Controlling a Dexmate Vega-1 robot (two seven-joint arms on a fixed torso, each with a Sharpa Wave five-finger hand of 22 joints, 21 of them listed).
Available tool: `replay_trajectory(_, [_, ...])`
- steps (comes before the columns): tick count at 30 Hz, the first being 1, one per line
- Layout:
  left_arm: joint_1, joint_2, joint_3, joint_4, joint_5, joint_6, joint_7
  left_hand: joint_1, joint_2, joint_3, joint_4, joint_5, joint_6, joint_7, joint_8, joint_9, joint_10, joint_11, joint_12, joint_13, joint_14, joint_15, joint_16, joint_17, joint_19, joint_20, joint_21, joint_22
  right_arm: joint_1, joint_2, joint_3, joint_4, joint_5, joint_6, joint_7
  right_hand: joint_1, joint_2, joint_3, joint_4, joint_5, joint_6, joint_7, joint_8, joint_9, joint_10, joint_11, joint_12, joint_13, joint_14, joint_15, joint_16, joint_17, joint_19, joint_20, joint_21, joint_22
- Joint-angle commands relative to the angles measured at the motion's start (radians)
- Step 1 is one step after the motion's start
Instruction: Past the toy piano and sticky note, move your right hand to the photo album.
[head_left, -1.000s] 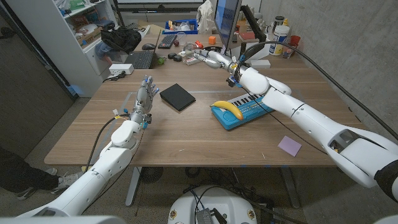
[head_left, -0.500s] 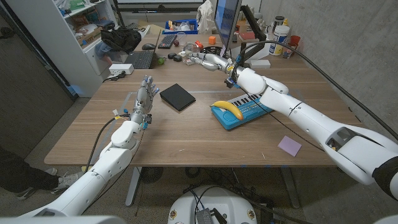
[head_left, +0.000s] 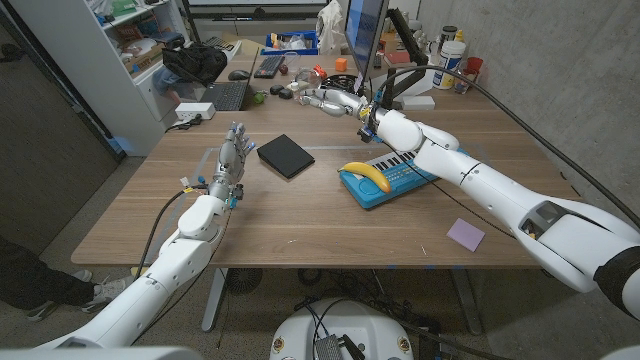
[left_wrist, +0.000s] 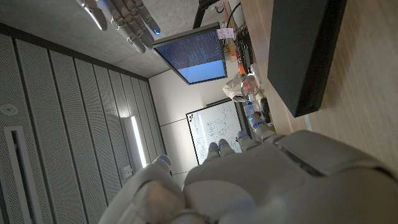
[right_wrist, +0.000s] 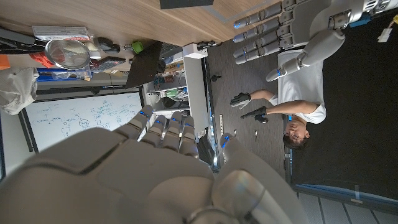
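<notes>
- Centrally, the photo album (head_left: 286, 155), a flat black square, lies on the wooden table (head_left: 300, 215) towards its far side, between the two arms; nothing rests on it and nothing touches it.
- Just beside it, on the robot's left, the left hand (head_left: 232, 158) is held level with its fingers apart and pointing forward, holding nothing; it looks parked there, out of the way of the reach.
- Further back, the right hand (head_left: 330, 98) hangs over the table's far part, beyond the album and a little to its right, fingers stretched out and apart, gripping nothing.
- Its arm crosses above the toy piano (head_left: 390, 180), a blue keyboard with a banana (head_left: 365, 174) lying on its left end, so the hand has cleared that landmark.
- Nearer the front edge, the sticky note (head_left: 465, 234), a small purple square, lies under the same arm, well apart from the album.
- Judging from this, the hand is past both landmarks and needs to swing left and come down onto the album.
- Behind, a keyboard (head_left: 270, 65) and a monitor (head_left: 363, 30) crowd the far edge, a reason to keep the reach low and short.
</notes>
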Motion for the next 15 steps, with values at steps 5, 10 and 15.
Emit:
replay_trajectory(5, [0.0, -0.002, 0.0, 0.009, -0.001, 0.003, 0.001, 0.002, 0.12, -0.003, 0.0, 0.004, -0.316, -0.009, 0.008, 0.003, -0.312, 0.011, 0.005, 0.005, -0.386, -0.065, 0.009, 0.003, -0.315, -0.072, 0.006, 0.002, 0.024, 0.022, -0.028, 0.045, -0.022, 0.014, 0.002, 0.01, 0.064, -0.002, -0.001, -0.001, 0.006, 0.002, 0.003, 0.005, 0.0, -0.005, 0.0, 0.003, -0.003, -0.004, -0.001, 0.002, 0.001, -0.07, -0.005, 0.003])
replay_trajectory(10, [0.0, -0.004, -0.001, 0.013, -0.003, 0.001, -0.001, 0.002, 0.12, -0.003, 0.0, 0.004, -0.316, -0.009, 0.007, 0.003, -0.313, 0.01, 0.004, 0.005, -0.387, -0.065, 0.009, 0.003, -0.315, -0.072, 0.006, 0.002, 0.032, 0.029, -0.039, 0.058, -0.032, 0.016, 0.005, 0.011, 0.07, 0.0, 0.0, 0.0, 0.005, 0.001, 0.002, 0.005, 0.0, -0.005, 0.0, 0.003, -0.003, -0.004, -0.001, 0.002, 0.002, -0.07, -0.006, 0.003])
replay_trajectory(15, [0.0, -0.005, -0.001, 0.014, -0.003, 0.001, 0.0, 0.002, 0.12, -0.004, 0.0, 0.004, -0.316, -0.009, 0.007, 0.003, -0.313, 0.009, 0.004, 0.005, -0.386, -0.065, 0.009, 0.003, -0.315, -0.072, 0.006, 0.002, 0.041, 0.035, -0.049, 0.073, -0.039, 0.02, 0.008, 0.012, 0.07, 0.001, 0.0, 0.0, 0.004, 0.001, 0.002, 0.005, -0.001, -0.005, -0.001, 0.003, -0.004, -0.004, -0.001, 0.002, 0.002, -0.07, -0.007, 0.003])
